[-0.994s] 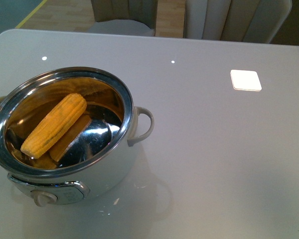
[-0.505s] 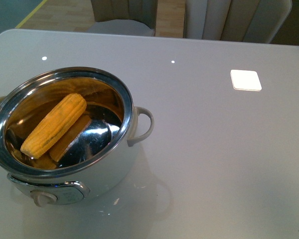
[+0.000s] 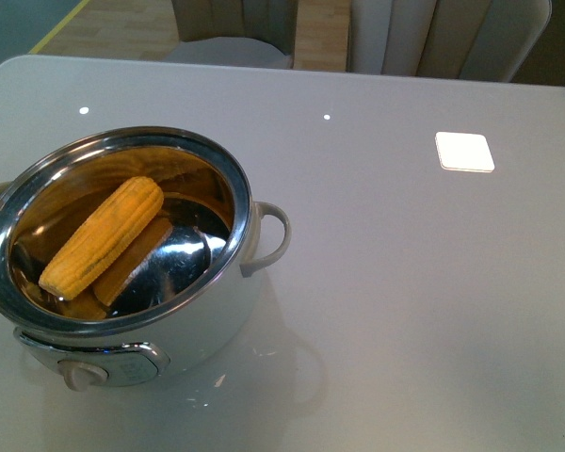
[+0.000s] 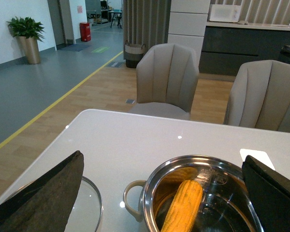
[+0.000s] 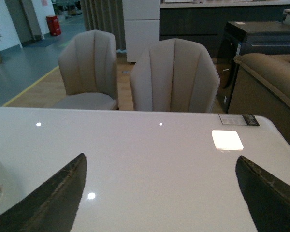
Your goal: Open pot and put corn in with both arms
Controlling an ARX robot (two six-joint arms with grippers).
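Note:
The pot (image 3: pixel 228 301) stands open at the table's front left, white body, steel rim, beige dial at its front. The corn (image 3: pixel 104 234) lies slanted inside it and also shows in the left wrist view (image 4: pixel 183 205). The glass lid (image 4: pixel 89 203) lies on the table beside the pot, seen only in the left wrist view. My left gripper (image 4: pixel 164 193) is open, its jaws wide apart back on the near side of the pot (image 4: pixel 150 193). My right gripper (image 5: pixel 162 191) is open and empty over bare table. Neither arm shows in the front view.
A bright white rectangle (image 3: pixel 464 151) lies on the grey table (image 3: pixel 405 282) at the back right. Beige chairs (image 5: pixel 174 72) stand behind the table's far edge. A small label (image 5: pixel 238 119) lies near the far right edge.

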